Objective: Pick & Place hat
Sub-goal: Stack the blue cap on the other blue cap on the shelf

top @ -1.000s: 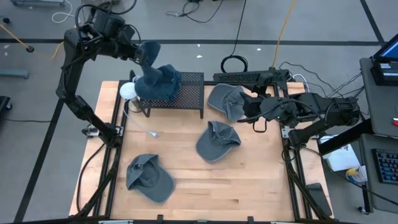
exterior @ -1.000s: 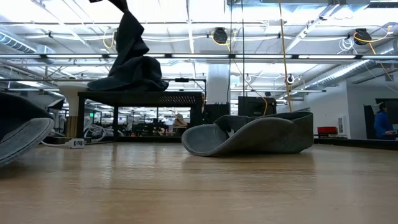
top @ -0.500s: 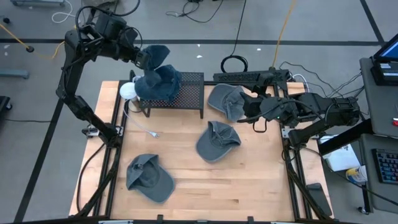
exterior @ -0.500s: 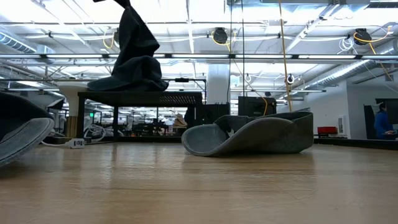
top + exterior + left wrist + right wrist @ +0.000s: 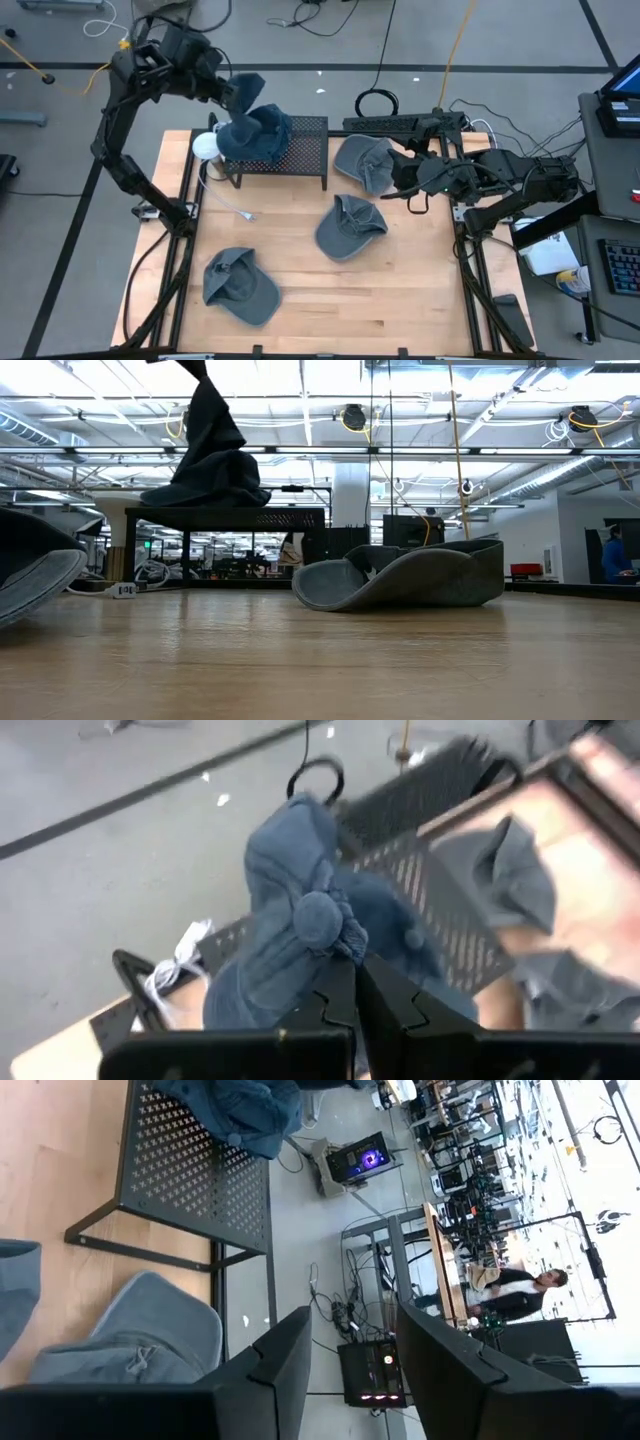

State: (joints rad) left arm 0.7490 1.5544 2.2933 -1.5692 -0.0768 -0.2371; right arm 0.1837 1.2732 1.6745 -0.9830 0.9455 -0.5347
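Observation:
A blue denim hat [image 5: 255, 133] stands drawn up over the black perforated rack [image 5: 305, 150] at the table's far left. Its lower part rests on the rack top [image 5: 230, 515]. My left gripper [image 5: 234, 93] is above it, shut on the hat's raised part [image 5: 205, 410]. In the left wrist view the hat [image 5: 295, 910] bunches just past the shut fingertips [image 5: 357, 982]. My right gripper [image 5: 400, 178] waits open at the table's right side, beside a grey-blue hat [image 5: 363, 160]. Its fingers [image 5: 290, 1355] stand apart and hold nothing. My left gripper pinches a bunched fold of the denim hat's cloth [image 5: 335, 935] between its two fingers, coming from above and from the far left, slanting down. The hat hangs below the fingers, drawn up into a peak. Its lower part [image 5: 262, 145] lies on the rack top.
Three more hats lie on the wooden table: one at the far right [image 5: 363, 160], one in the middle [image 5: 350, 227] and one near the left [image 5: 240, 285]. A white object [image 5: 205, 146] sits left of the rack. Bare wood shows near the right [image 5: 420, 290].
The raised part of the denim hat has swayed a little toward the right and back with my left gripper. Its lower part has stayed on the rack.

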